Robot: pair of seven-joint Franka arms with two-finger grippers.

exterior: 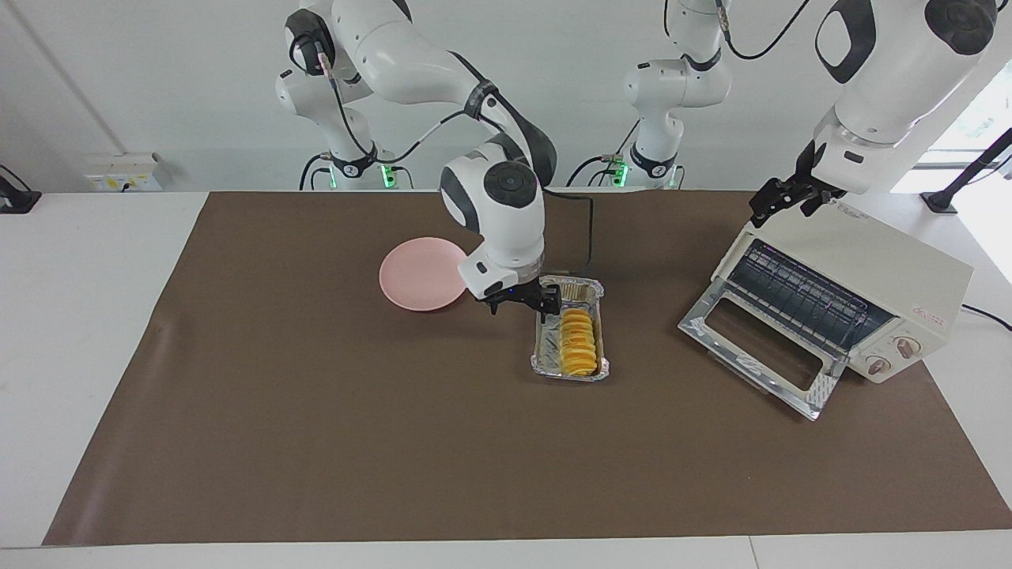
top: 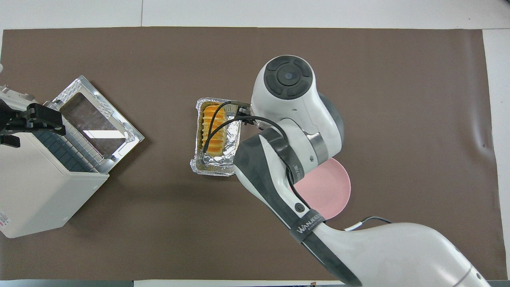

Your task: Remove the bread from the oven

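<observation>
The ridged golden-yellow bread (exterior: pixel 578 341) lies in the rectangular silver foil tray (exterior: pixel 542 357) on the worktop, outside the open-doored cream-white oven (exterior: pixel 870 269), just below the right hand (exterior: pixel 528 300). That hand hangs at the tray's rim beside the round pink plate (exterior: pixel 415 274); I cannot tell its grip. The left hand (exterior: pixel 787 197) hangs above the oven's top, open.

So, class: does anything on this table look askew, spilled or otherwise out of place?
Nothing is spilled. The oven sits at an angle to the table edge, door down, rack empty. The bread lies in the foil tray on the mat, right end effector at the tray's rim.

Yellow ridged bread (exterior: pixel 578 341), oven (exterior: pixel 854 292) door open
</observation>
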